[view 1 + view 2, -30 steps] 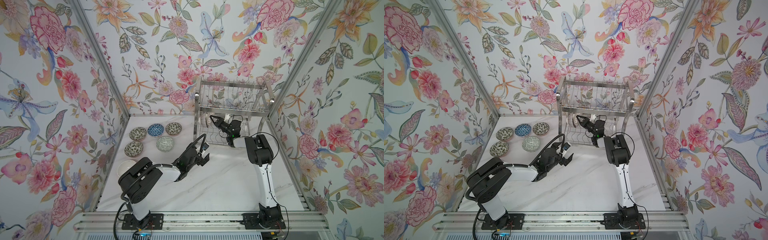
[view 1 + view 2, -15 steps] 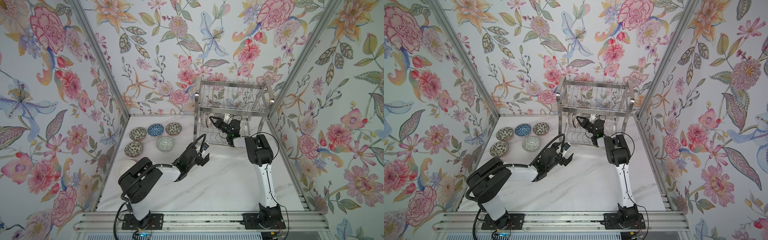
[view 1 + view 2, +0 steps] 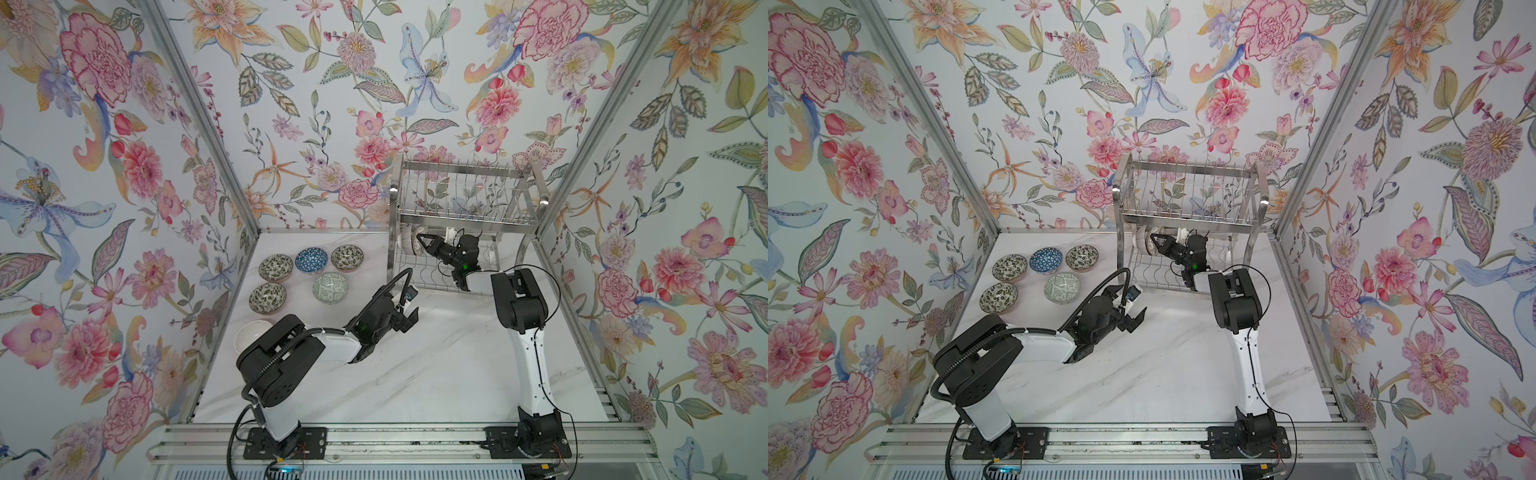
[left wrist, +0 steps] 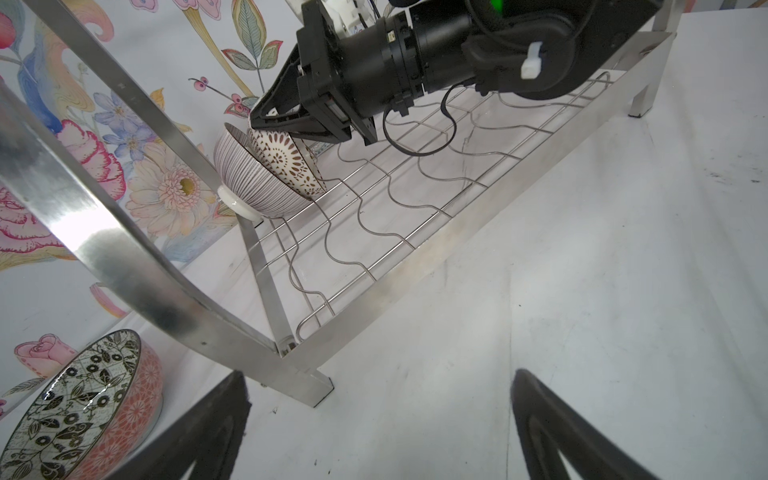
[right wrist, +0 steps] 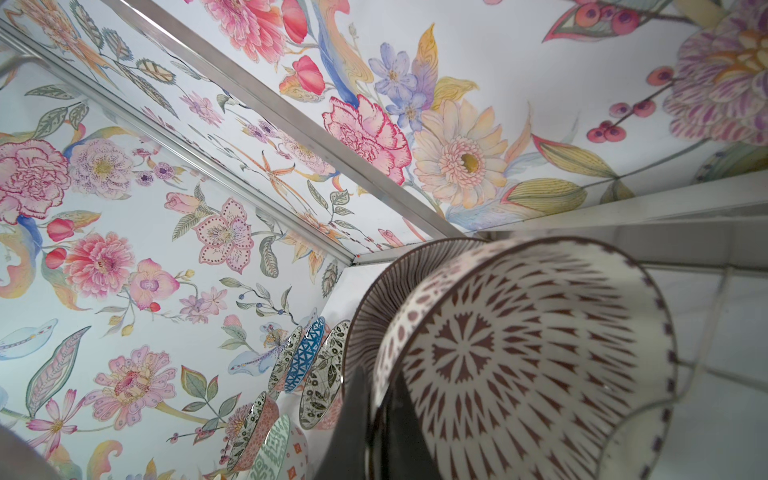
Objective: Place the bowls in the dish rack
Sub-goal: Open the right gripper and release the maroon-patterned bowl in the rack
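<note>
The dish rack [image 3: 465, 195] [image 3: 1187, 191] stands at the back of the table. On its lower tier a striped bowl [image 4: 245, 174] [image 5: 382, 299] stands on edge at the left end. My right gripper [image 3: 422, 241] [image 3: 1156, 241] [image 5: 376, 432] reaches into that tier, shut on the rim of a brown-and-white patterned bowl [image 4: 286, 160] [image 5: 519, 361]. That bowl leans against the striped one, its lower edge at the wavy wires. My left gripper [image 3: 409, 318] [image 3: 1138, 318] [image 4: 379, 374] hangs open and empty over the table by the rack's front left leg.
Several bowls sit on the table left of the rack, among them a blue one [image 3: 311, 259] and a green one [image 3: 329, 286]. A white bowl [image 3: 249, 334] shows behind my left arm. A black-and-white bowl [image 4: 75, 411] lies beside my left gripper. Floral walls enclose the table.
</note>
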Tool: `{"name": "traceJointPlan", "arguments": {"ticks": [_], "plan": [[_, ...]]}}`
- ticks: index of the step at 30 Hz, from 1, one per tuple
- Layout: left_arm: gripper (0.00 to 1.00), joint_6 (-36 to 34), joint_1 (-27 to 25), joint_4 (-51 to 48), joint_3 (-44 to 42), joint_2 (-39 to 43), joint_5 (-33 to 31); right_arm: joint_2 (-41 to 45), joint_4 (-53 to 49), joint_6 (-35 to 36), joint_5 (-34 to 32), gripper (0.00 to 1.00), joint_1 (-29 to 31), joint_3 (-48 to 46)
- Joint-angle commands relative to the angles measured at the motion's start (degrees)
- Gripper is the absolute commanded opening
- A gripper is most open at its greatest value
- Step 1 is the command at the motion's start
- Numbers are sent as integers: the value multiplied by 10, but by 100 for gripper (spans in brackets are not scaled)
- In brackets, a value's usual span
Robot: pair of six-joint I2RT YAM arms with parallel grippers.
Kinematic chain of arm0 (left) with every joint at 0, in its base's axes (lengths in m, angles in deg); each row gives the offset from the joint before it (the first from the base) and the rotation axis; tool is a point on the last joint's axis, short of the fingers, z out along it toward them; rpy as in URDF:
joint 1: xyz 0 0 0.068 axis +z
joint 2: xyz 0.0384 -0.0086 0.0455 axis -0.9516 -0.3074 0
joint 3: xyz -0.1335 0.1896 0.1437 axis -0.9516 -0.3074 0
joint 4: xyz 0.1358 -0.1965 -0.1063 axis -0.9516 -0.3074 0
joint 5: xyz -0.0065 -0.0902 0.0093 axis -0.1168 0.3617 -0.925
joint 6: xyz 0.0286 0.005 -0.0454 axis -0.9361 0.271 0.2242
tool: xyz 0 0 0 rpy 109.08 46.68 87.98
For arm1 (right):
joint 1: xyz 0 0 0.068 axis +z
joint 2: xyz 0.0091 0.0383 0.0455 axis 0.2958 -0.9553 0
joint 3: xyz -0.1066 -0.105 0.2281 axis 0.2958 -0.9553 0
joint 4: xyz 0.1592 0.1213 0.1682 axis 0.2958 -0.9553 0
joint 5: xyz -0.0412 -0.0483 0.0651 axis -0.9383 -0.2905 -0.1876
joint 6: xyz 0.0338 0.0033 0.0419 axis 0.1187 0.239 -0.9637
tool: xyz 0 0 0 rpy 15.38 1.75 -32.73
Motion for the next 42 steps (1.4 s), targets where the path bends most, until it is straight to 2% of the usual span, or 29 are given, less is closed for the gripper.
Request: {"name": "traceJointPlan", "arguments": {"ticks": [1, 10, 19, 42], "plan": [[99, -4, -8, -2, 5, 5, -12, 19, -54, 36, -9, 5, -1, 14], [99, -3, -9, -2, 5, 6, -15, 29, -158, 108, -20, 10, 12, 36], [99, -3, -8, -4, 5, 8, -18, 31, -197, 132, -23, 15, 16, 49], [99, -1, -8, -4, 5, 10, -19, 50, -206, 141, -22, 26, 8, 31]]}}
